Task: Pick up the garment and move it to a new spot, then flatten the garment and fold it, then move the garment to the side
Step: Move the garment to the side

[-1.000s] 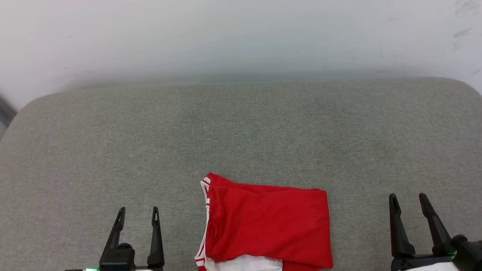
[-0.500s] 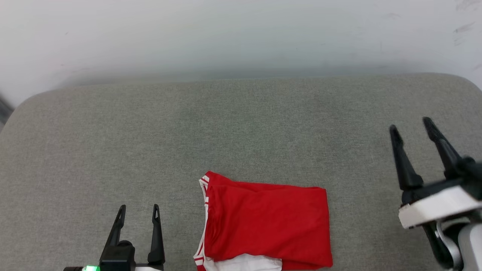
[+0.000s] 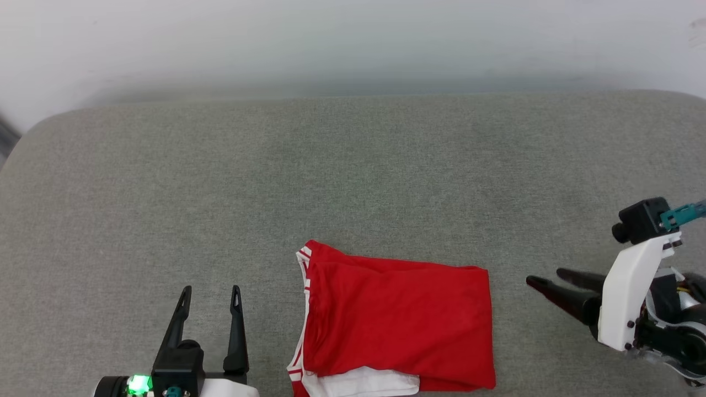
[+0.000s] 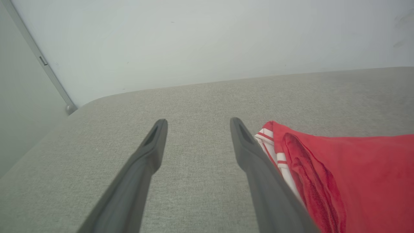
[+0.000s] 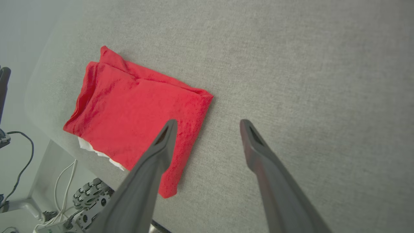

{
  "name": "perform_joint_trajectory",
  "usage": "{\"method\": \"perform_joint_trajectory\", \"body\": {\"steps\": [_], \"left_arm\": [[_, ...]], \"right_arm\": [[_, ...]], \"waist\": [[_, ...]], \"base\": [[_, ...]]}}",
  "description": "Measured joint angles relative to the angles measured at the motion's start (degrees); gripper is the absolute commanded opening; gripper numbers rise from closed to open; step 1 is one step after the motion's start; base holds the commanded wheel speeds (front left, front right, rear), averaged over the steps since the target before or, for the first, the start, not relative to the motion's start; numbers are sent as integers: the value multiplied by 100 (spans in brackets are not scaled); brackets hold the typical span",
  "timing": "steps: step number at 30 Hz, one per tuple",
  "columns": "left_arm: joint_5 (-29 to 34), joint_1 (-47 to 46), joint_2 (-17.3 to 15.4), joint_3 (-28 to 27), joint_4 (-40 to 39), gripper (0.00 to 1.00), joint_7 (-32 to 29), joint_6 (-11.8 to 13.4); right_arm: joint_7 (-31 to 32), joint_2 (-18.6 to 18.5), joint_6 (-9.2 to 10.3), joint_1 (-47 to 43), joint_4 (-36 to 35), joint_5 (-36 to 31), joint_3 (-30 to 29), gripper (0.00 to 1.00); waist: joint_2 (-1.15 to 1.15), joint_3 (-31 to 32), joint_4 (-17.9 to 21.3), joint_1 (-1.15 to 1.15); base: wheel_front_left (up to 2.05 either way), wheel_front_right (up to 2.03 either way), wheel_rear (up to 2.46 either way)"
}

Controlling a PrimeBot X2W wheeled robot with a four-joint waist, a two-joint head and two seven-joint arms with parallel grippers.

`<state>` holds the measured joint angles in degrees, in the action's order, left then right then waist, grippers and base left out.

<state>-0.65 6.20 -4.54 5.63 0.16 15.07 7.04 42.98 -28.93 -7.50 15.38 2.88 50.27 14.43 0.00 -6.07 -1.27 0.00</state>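
The red, white-trimmed jersey garment (image 3: 397, 325) lies folded on the grey upholstered surface (image 3: 353, 182), near its front edge. Your left gripper (image 3: 212, 287) and right gripper (image 3: 545, 275) gape wide, empty. Only the sideways move seems left.

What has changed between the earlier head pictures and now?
The right gripper sank a little and turned, so its open fingers now point sideways toward the red shirt, without touching it. Nothing was gripped or released. The left gripper stayed open in place; the shirt stayed folded on the grey cushion. The camera shifted slightly.
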Motion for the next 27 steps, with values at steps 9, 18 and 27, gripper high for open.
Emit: {"method": "perform_joint_trajectory", "body": {"steps": [9, 18, 27], "left_arm": [[8, -294, 18, 49, -1, 100, 0, -44], [14, -539, 23, 93, -3, 100, 0, -88], [14, -648, 42, 123, 20, 100, 0, -97]], "right_arm": [[684, 330, 0, -165, 431, 877, 154, 100], [594, 859, -4, -49, 1087, 1074, 401, 100], [268, 1040, -49, 190, 1546, 989, 726, 61]], "waist": [[0, -382, -200, 0], [0, -788, -383, 0], [0, -928, -502, -1]], "base": [[0, 0, 0], [0, 0, 0], [0, 0, 0]]}}
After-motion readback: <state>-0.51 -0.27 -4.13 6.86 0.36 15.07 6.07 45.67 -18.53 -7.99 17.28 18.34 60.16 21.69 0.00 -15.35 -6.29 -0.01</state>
